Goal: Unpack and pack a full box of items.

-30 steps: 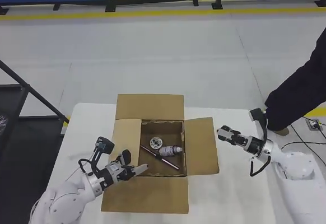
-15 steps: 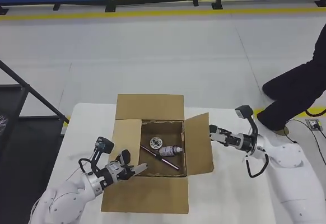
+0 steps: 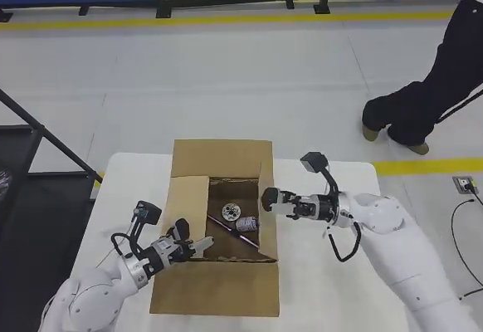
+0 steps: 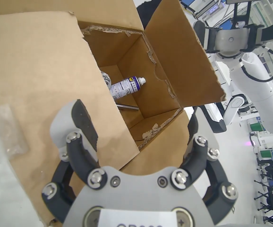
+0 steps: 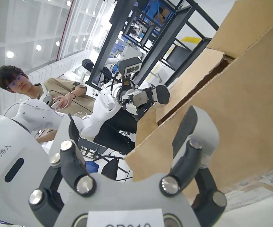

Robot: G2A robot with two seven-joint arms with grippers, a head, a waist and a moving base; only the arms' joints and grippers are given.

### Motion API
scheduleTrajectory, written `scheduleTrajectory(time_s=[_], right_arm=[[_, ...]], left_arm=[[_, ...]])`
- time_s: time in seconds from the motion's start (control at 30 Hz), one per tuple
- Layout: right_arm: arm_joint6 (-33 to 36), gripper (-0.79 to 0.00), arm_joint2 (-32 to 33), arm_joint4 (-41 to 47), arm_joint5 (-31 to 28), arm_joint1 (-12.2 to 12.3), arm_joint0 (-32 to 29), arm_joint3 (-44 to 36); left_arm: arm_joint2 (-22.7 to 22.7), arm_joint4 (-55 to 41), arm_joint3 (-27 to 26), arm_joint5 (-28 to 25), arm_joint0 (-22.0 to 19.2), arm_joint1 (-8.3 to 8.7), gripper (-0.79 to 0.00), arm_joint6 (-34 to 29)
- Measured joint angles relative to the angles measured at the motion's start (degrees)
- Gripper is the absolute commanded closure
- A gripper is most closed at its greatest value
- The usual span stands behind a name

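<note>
An open cardboard box (image 3: 225, 286) stands mid-table. Inside lie a white spray can (image 3: 251, 223) (image 4: 127, 86), a dark metal rod (image 3: 227, 226) (image 4: 128, 106) and a round part (image 3: 230, 210). The box's right flap (image 3: 267, 212) (image 4: 181, 55) (image 5: 221, 119) stands nearly upright. My right gripper (image 3: 268, 199) (image 5: 133, 131) is open against its outer face. At the left flap (image 3: 187, 207) (image 4: 44, 72), my left gripper (image 3: 190, 246) (image 4: 138, 128) is open, straddling the flap's near corner.
The back flap (image 3: 222, 156) and front flap (image 3: 217, 290) lie folded outward. A patch of clear tape is on the box's cardboard. A black metal frame (image 3: 26, 141) stands off the table's left side.
My right arm has swung left to the box and raised the right flap from lying flat to nearly upright. The left gripper has barely moved.
</note>
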Motion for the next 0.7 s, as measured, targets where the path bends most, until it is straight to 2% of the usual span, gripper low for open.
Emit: scheduleTrajectory(time_s=[0.27, 0.7], right_arm=[[-1.7, -0.785, -9.48, 2.58, -1.7, -2.51, 5.82, 8.97], [-2.78, -0.785, -19.89, -1.43, -2.78, -5.8, 11.67, 18.49]], left_arm=[[0.81, -0.71, 1.0, 1.07, -0.57, 0.15, -0.785, 0.99], [2.11, -0.36, 3.18, 1.87, -1.98, 0.45, -0.785, 1.48]])
